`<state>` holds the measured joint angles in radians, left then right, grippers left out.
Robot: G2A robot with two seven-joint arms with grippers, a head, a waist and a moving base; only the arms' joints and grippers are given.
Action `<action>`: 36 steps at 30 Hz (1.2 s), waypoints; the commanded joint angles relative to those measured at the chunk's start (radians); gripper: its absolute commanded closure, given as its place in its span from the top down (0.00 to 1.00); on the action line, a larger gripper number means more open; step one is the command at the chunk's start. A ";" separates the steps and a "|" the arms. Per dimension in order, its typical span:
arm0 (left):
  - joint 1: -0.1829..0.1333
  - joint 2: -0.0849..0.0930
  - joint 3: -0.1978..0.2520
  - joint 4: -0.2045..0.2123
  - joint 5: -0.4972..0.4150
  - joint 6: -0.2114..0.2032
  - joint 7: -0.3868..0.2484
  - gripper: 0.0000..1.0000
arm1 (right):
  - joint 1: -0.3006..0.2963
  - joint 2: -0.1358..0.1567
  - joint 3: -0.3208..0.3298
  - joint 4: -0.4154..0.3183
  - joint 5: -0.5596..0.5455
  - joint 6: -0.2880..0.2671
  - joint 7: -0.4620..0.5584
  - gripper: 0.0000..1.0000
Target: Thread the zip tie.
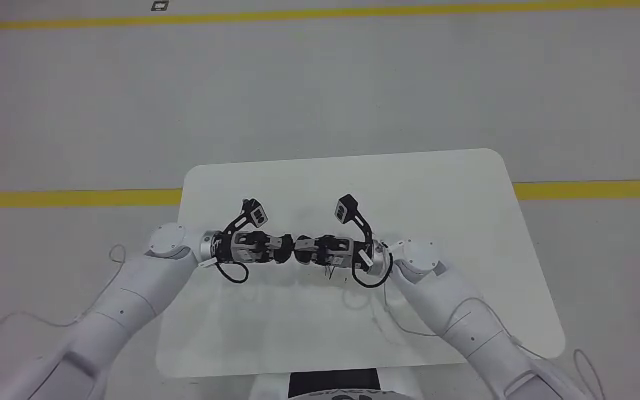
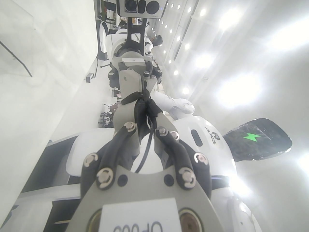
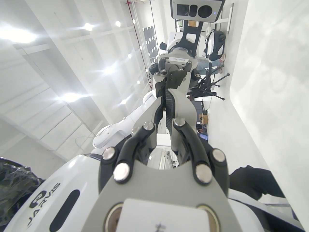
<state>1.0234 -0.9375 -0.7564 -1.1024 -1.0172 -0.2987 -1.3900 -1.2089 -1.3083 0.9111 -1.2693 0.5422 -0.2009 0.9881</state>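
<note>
My two grippers meet tip to tip in mid-air above the middle of the white table (image 1: 450, 200). The left gripper (image 1: 284, 247) (image 2: 144, 102) is shut on a thin black zip tie (image 2: 147, 143). The tie's strap curves back from between the black pads toward the palm. Facing it, the right gripper (image 1: 304, 248) (image 3: 164, 92) has its pads pressed together on the tie's far end where the tips touch. That joint is mostly hidden by the fingers (image 3: 179, 102). Each wrist view also shows the opposite gripper head-on, with its camera above.
The table's surface around both forearms is bare white, with rounded corners and an edge near the yellow floor line (image 1: 100, 197). Thin loose cables (image 1: 375, 310) hang beside the right arm. Grey floor lies beyond the table.
</note>
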 commanded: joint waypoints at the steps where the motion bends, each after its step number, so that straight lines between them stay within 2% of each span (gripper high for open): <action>1: 0.001 -0.001 -0.001 0.001 -0.001 0.001 0.000 0.00 | 0.001 -0.001 -0.002 0.002 0.001 -0.001 0.000 0.00; 6: 0.001 -0.004 -0.004 0.005 -0.003 0.000 0.000 0.00 | 0.002 -0.001 -0.001 0.010 0.007 -0.004 -0.001 0.01; 7: 0.001 -0.004 -0.005 0.006 -0.004 -0.001 0.000 0.00 | 0.002 -0.001 0.000 0.012 0.009 -0.004 -0.004 0.39; 8: 0.001 -0.004 -0.006 0.007 -0.005 -0.002 0.000 0.00 | 0.002 -0.001 0.001 0.013 0.010 -0.004 -0.006 1.00; 15: 0.007 -0.003 -0.018 0.006 -0.016 -0.012 0.000 0.00 | -0.005 0.002 0.014 0.013 0.019 -0.011 -0.015 1.00; 21: 0.012 0.000 -0.031 0.007 -0.008 -0.024 0.000 0.00 | -0.019 0.006 0.042 0.012 0.015 -0.036 -0.062 1.00; 25: 0.015 0.003 -0.039 -0.025 0.014 -0.035 0.001 0.00 | -0.027 0.008 0.049 0.004 0.014 -0.037 -0.077 1.00; 34: 0.015 0.003 -0.039 -0.025 0.014 -0.035 0.001 0.00 | -0.027 0.008 0.049 0.004 0.014 -0.037 -0.077 1.00; 35: 0.002 0.005 -0.045 -0.031 0.093 -0.041 0.038 0.00 | -0.027 0.008 0.049 0.004 0.014 -0.037 -0.077 1.00; 36: -0.002 0.009 -0.063 -0.063 0.220 -0.041 0.103 0.00 | -0.027 0.008 0.049 0.004 0.014 -0.037 -0.077 1.00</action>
<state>1.0259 -0.9315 -0.8050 -1.1391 -0.9828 -0.3384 -1.3687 -1.2357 -1.3003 0.9598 -1.2656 0.5558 -0.2375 0.9114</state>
